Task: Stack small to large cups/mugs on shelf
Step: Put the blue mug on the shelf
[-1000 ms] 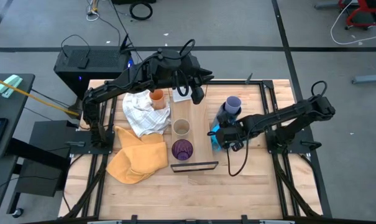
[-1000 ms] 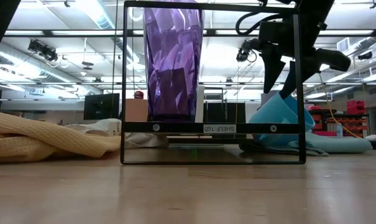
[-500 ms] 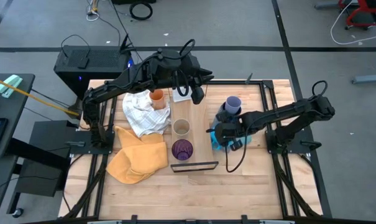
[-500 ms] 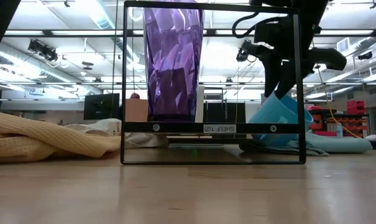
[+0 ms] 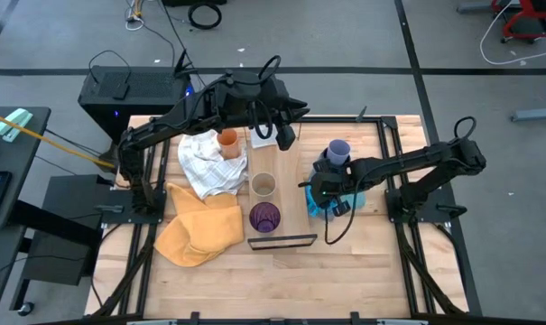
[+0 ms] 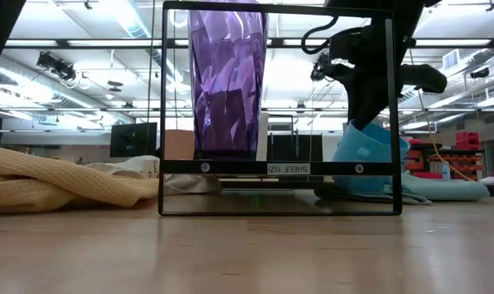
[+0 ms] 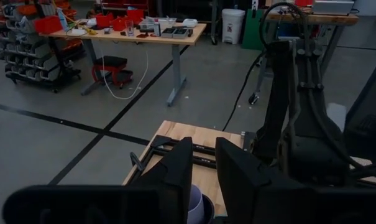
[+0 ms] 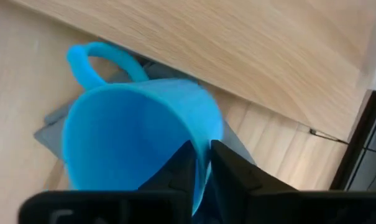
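Wooden tabletop (image 5: 345, 262) carried the shelf (image 5: 289, 194), a narrow plank running near to far w/ its black frame at the near end. On it stood the dark purple tumbler (image 5: 264, 218) nearest, tan cup (image 5: 263, 185) just behind. Right gripper (image 8: 202, 163) was down beside the shelf's right edge, fingers almost together, pinching the rim wall of the light blue mug (image 8: 135, 134), one finger inside, one outside; mug sat tilted on a blue cloth (image 5: 348, 203). Lavender cup (image 5: 338, 150) sat in navy mug (image 5: 325, 166) just beyond. Left gripper (image 5: 288, 137) hung over the shelf's far end, fingers a narrow gap apart, holding nothing. Orange cup (image 5: 227, 140) rested on white cloth (image 5: 205, 162), left.
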### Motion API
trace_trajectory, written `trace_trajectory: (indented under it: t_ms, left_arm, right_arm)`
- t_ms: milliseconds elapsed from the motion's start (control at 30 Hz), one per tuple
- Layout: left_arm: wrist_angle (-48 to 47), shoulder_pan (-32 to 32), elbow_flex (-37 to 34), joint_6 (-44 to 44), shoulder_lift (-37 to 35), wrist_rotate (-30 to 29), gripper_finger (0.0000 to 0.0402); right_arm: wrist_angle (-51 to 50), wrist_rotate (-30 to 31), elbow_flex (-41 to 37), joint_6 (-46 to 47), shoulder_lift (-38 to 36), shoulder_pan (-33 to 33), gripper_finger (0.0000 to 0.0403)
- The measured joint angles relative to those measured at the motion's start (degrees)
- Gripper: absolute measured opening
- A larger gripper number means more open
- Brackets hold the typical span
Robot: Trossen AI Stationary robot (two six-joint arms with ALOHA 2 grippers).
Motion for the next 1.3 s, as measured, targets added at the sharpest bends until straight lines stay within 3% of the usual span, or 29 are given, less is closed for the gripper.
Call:
trace_trajectory:
  t_ms: [167, 667, 1300]
  left_arm:
    - [0.29, 0.00, 0.00, -0.02, -0.20, -0.01, 0.0074]
    - [0.32, 0.00, 0.00, -0.44, -0.20, 0.00, 0.0078]
    - [1.49, 0.00, 0.09, -0.42, -4.73, 0.00, 0.0079]
  right_arm:
    - [-0.10, -0.16, 0.00, -0.10, 0.02, -0.43, 0.0009]
    - [-4.48, 3.34, 1.55, 0.51, 0.03, 0.62, 0.0004]
    - [-18.95, 8.49, 24.10, 2.74, 0.02, 0.73, 0.0003]
